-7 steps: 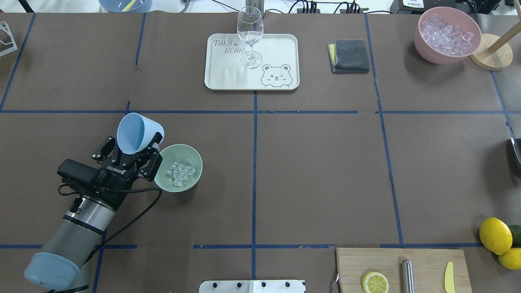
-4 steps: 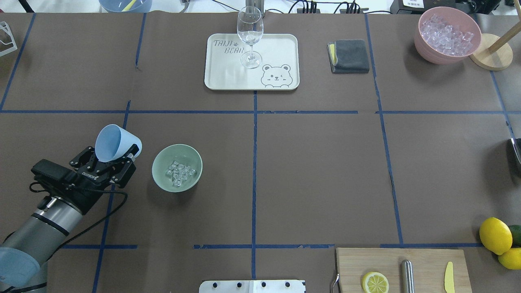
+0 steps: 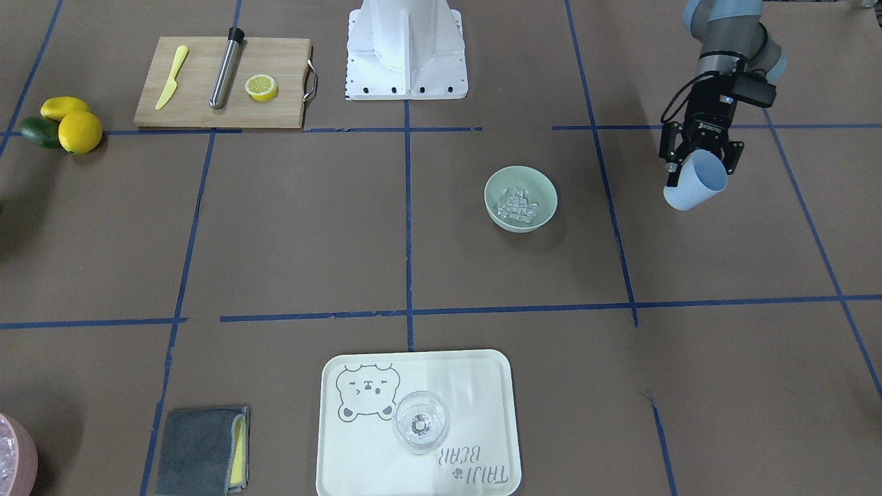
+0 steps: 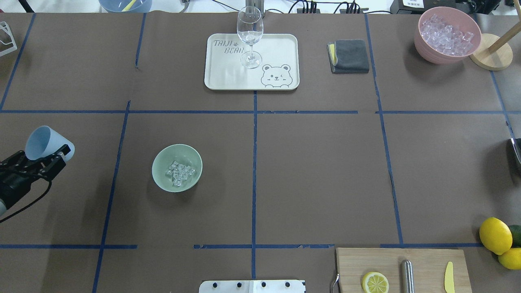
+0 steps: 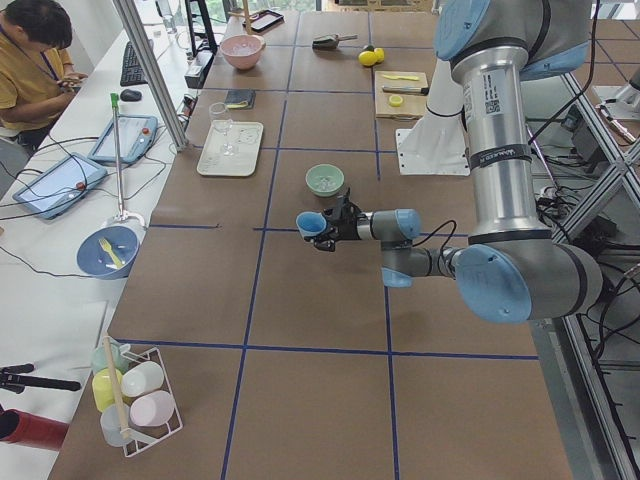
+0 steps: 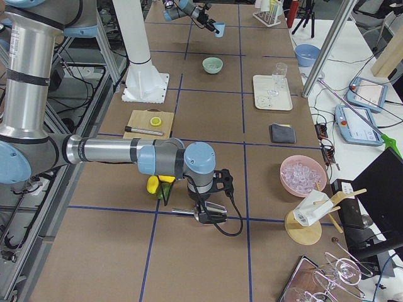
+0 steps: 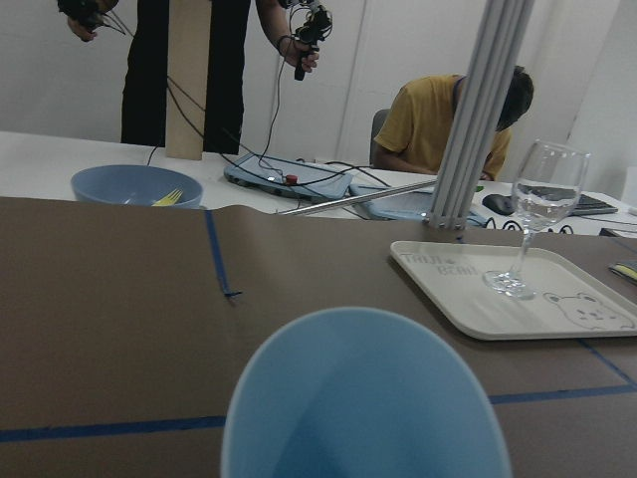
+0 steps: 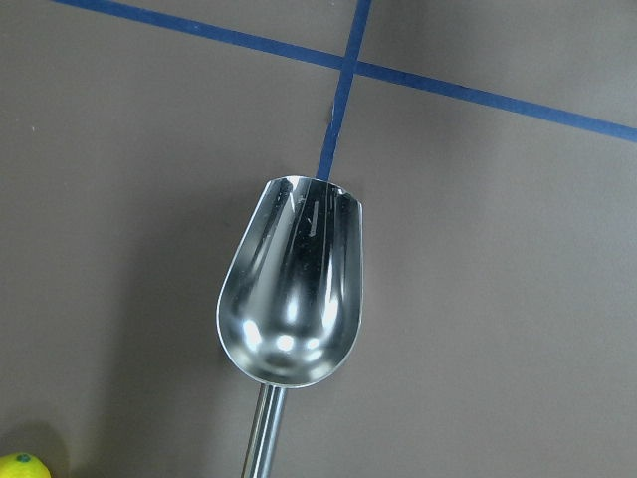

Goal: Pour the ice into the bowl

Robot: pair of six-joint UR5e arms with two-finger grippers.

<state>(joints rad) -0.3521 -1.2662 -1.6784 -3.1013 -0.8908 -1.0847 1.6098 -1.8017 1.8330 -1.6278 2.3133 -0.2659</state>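
The bowl stands on the table at centre-left, and the ice is heaped inside it. The left gripper is seen near the table's left edge, well apart from the bowl, which lies toward the robot's right of it. Its fingers are clamped on a blue cup. The cup is held about upright, its mouth facing up, and no ice is seen inside it. The pour is judged done, with only the cup left to be put down. The left arm is much the nearer to the bowl. The right gripper is far off at the table's other end, over a metal scoop. Whether its fingers are apart or together cannot be told.
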